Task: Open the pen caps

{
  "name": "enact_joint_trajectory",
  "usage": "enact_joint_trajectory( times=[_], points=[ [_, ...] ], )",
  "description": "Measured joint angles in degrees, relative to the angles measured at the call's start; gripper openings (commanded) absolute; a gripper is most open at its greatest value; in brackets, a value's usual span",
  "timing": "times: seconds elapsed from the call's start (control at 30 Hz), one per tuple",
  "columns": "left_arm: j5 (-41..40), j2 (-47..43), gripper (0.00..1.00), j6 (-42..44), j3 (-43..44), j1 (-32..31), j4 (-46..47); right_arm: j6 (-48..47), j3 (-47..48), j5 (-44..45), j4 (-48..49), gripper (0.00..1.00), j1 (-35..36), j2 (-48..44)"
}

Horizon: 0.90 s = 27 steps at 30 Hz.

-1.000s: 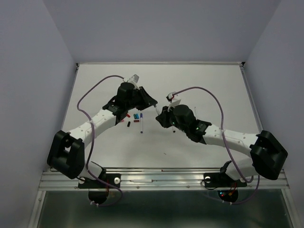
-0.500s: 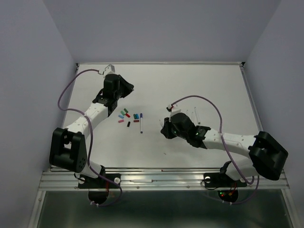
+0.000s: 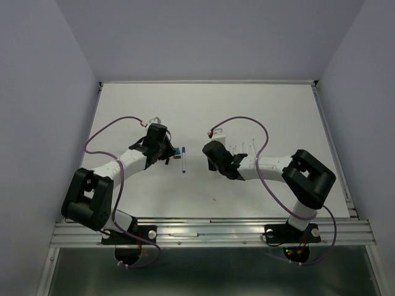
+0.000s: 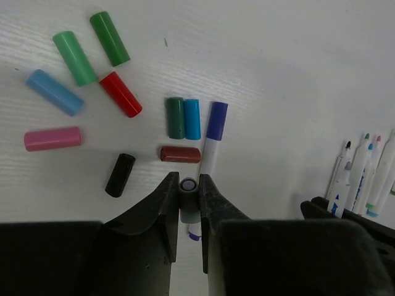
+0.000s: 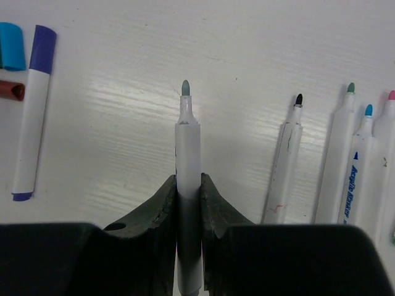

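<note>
My left gripper is shut on a small grey pen cap, held just above the table over the white barrel of a pen with a purple cap. Several loose caps lie ahead of it: green, blue, red, pink, black, teal. My right gripper is shut on an uncapped white pen with a grey tip, pointing away from the wrist. In the top view the left gripper and the right gripper flank the purple-capped pen.
A row of several uncapped pens lies right of my right gripper, tips pointing away; it also shows in the top view and in the left wrist view. The white table stretches wide beyond them.
The left arm swung out to the far left, then came back down over the loose caps. The right arm drew in and now sits beside the row of uncapped pens.
</note>
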Motion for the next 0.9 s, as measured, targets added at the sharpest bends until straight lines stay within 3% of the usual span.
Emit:
enact_joint_trajectory(
  times=[0.17,0.33,0.37,0.43,0.57,0.7,0.8,0.9],
  points=[
    [-1.44,0.0,0.0,-0.37,-0.85,-0.92,-2.08,0.07,0.11,2.86,-0.96,0.3,-0.83,0.94],
    [-2.99,0.31,0.0,-0.39,-0.85,-1.25,-2.34,0.31,0.13,3.76,-2.93,0.33,-1.18,2.05],
    [-3.13,0.66,0.0,-0.37,-0.85,-1.36,-2.38,0.33,0.13,3.76,-3.43,0.4,-1.18,2.08],
    [-3.32,2.05,0.0,-0.35,-0.79,-1.62,-2.67,0.28,0.24,3.69,-3.54,0.41,-1.18,2.08],
    [-3.48,4.68,0.0,-0.35,-0.72,-1.7,-3.58,-0.07,0.52,3.23,-4.13,0.58,-1.18,2.01],
    [-3.58,5.79,0.0,-0.35,-0.7,-1.97,-4.44,-1.03,0.52,1.79,-4.85,0.67,-1.18,0.94],
    [-3.91,5.79,0.03,-0.39,-0.11,-2.23,-4.76,-1.73,0.61,0.74,-4.92,0.73,-1.18,-0.39],
    [-4.37,5.84,0.17,-0.39,0.7,-2.32,-4.98,-2.64,1.4,-0.35,-4.94,0.78,-1.18,-1.46]
  ],
)
